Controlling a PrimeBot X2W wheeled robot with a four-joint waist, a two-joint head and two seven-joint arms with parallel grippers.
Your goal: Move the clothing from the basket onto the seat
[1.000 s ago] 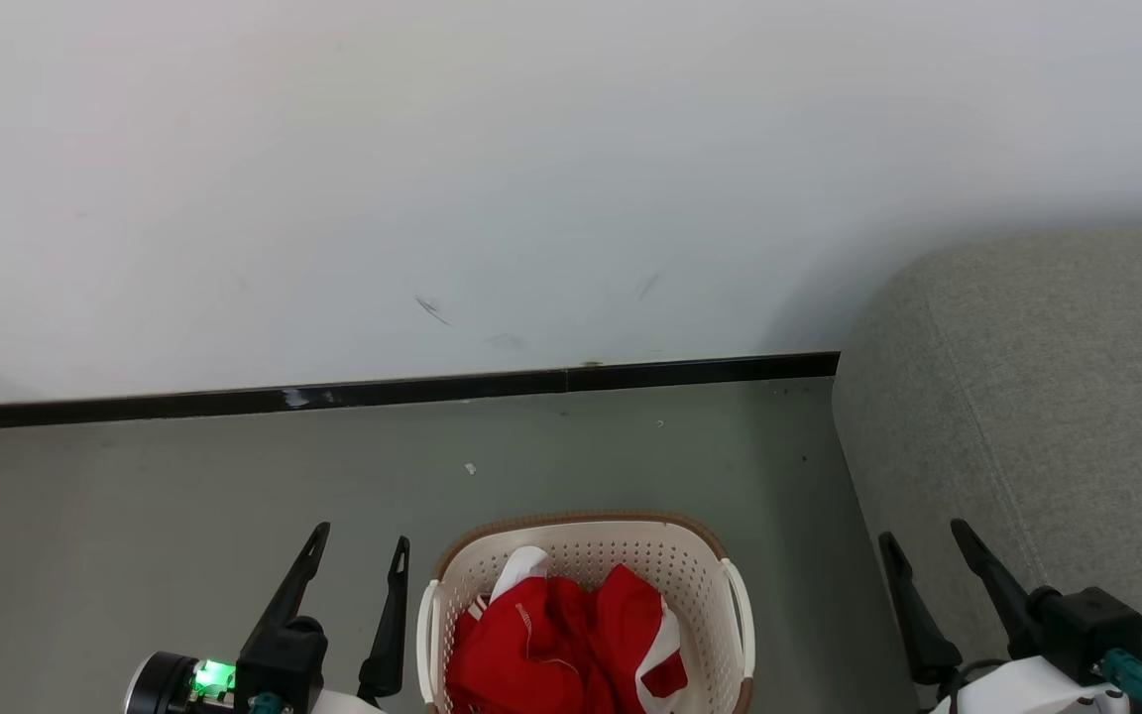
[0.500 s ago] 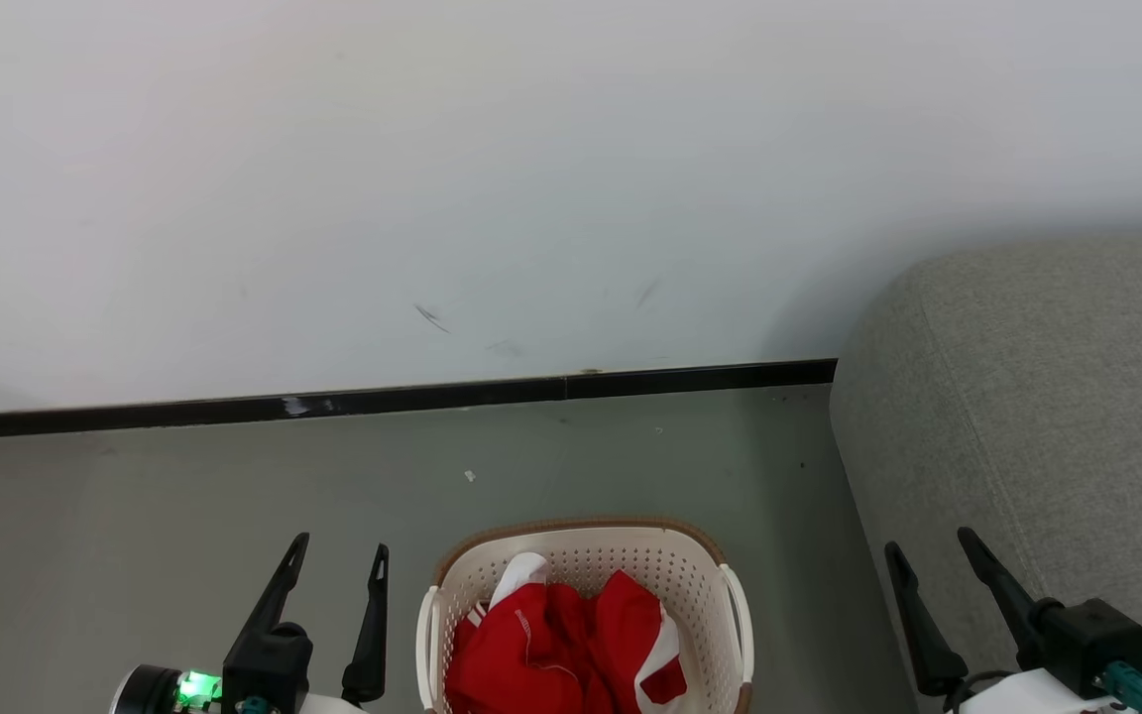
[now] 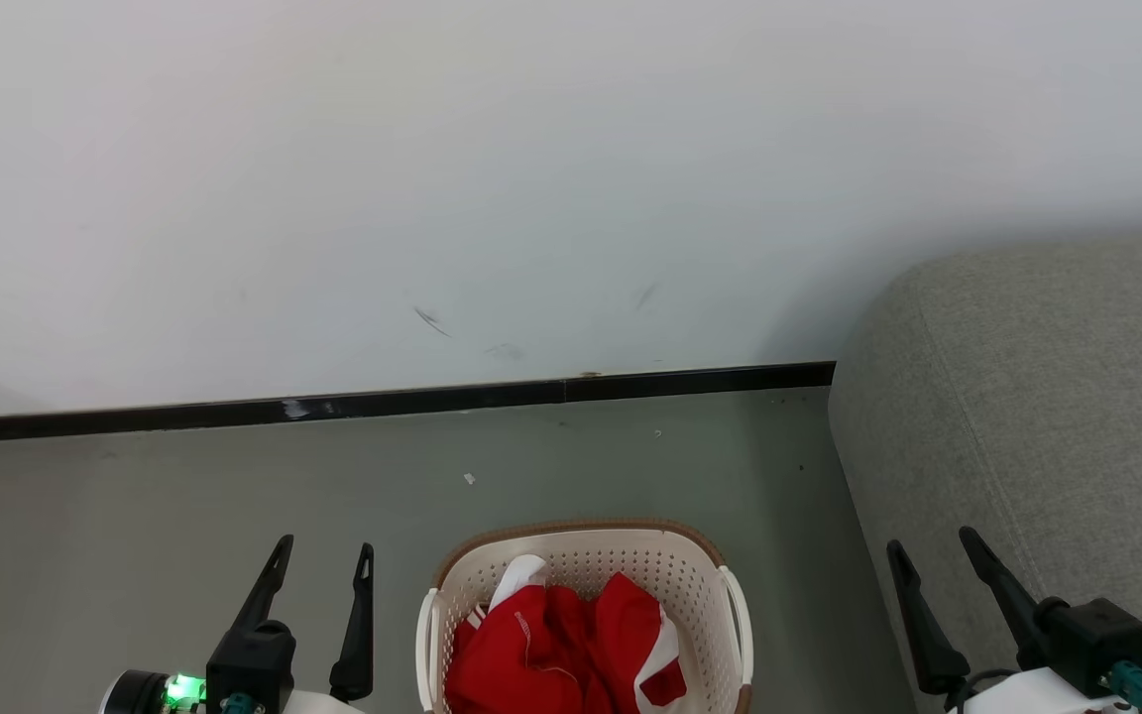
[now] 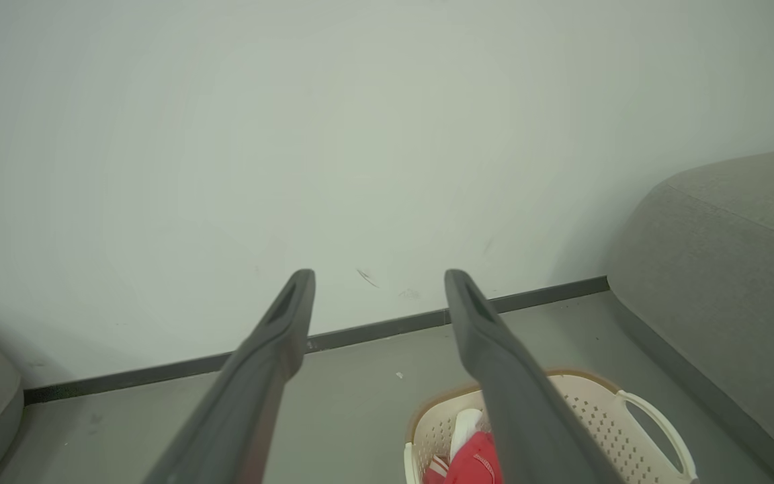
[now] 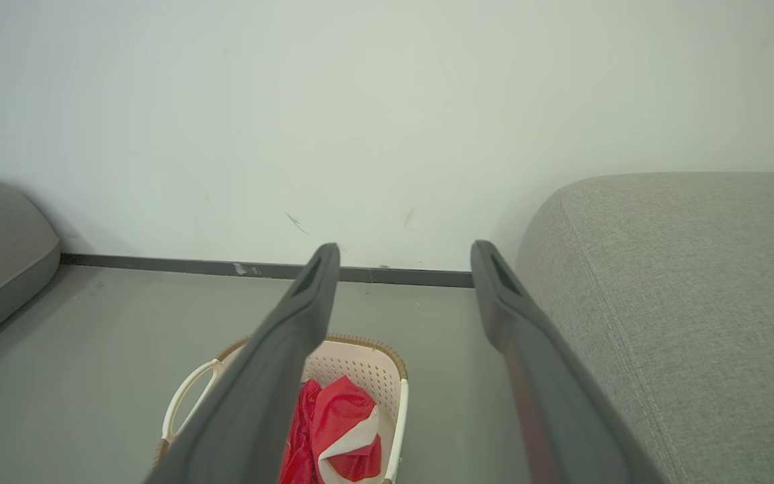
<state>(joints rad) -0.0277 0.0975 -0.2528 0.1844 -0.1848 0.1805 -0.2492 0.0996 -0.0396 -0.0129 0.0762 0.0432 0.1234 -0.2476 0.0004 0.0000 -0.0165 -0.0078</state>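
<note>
Two grippers are in view: the left gripper and the right gripper, each with jaws spread wide and nothing between them. The basket sits on the floor between them, touching neither; the bottom edge of the head view cuts off its near end. The clothing lies bunched inside it, red with white patches. We cannot tell one garment from another. The seat stands just right of the basket, cut off at the right edge. In the left wrist view, one finger hides part of the basket.
</note>
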